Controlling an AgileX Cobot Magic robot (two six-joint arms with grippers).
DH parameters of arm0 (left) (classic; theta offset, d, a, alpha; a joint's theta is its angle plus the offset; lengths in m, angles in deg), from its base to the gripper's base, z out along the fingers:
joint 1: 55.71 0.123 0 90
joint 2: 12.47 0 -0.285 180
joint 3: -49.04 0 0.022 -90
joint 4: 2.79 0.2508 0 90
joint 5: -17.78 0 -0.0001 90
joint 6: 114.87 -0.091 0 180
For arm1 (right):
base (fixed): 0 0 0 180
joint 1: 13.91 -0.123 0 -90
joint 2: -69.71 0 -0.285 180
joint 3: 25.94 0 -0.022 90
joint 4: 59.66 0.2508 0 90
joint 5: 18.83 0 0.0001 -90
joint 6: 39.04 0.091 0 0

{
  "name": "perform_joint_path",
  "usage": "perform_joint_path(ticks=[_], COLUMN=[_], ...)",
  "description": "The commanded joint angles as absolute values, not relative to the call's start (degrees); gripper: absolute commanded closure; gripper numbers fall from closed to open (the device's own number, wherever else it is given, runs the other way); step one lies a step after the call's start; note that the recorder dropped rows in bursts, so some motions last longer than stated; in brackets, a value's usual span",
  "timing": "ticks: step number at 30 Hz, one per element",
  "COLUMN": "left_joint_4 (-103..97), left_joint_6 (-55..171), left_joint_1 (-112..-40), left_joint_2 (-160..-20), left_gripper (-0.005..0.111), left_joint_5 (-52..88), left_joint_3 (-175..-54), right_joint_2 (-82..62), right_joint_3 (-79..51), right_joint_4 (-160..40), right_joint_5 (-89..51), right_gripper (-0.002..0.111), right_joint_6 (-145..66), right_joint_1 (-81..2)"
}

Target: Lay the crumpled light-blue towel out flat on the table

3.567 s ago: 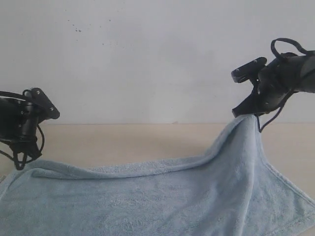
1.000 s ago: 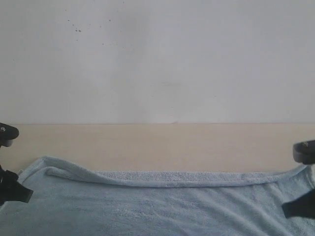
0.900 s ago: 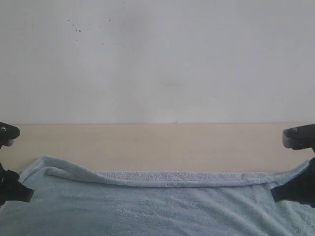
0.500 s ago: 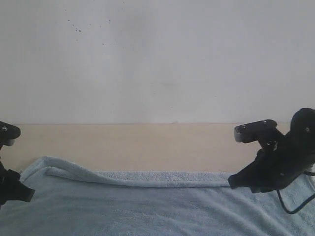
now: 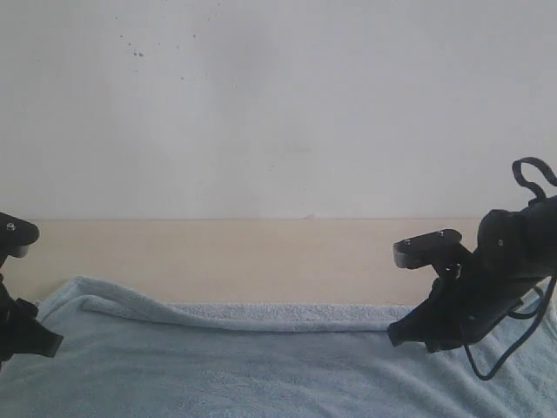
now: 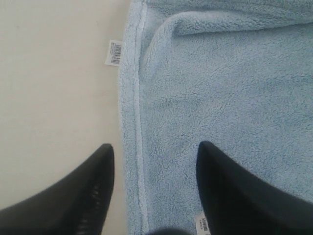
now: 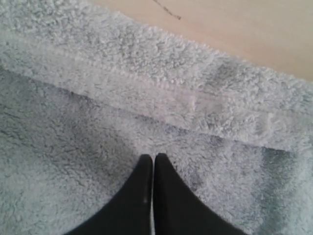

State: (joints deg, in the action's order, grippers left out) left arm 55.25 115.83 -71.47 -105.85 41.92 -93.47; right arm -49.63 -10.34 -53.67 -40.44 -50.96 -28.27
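Right gripper, tapered tips pressed together, over fluffy towel.

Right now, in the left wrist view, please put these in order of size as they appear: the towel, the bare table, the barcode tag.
1. towel, the largest
2. table, the bare part, clearly smaller
3. barcode tag, by far the smallest

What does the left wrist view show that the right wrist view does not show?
Only the left wrist view shows the small white barcode tag beside the stitched side hem, and the left gripper with its jaws half open. Only the right wrist view shows the right gripper shut, its tips together over the cloth, and a thin dark mark on the bare surface. Both views show the light-blue towel lying on the beige table.
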Motion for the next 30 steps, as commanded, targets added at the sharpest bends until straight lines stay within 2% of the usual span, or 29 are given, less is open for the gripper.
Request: perform_joint_path(ticks=[1,30], left_joint_4=[55.5,55.5], left_joint_6=[115.6,116.5], left_joint_1=[-71.8,-71.8], left_joint_2=[-105.7,-105.7], left_gripper=[0.058,0.058], left_joint_5=[41.5,40.6], left_joint_3=[-93.2,-93.2], right_joint_2=[-50.6,-54.2], right_joint_3=[-10.7,-15.7], right_joint_4=[-54.0,-54.0], right_joint_5=[-38.4,-39.0], right_gripper=[0.108,0.108], right_joint_6=[-51.6,-51.7], right_joint_1=[-28.4,-28.4])
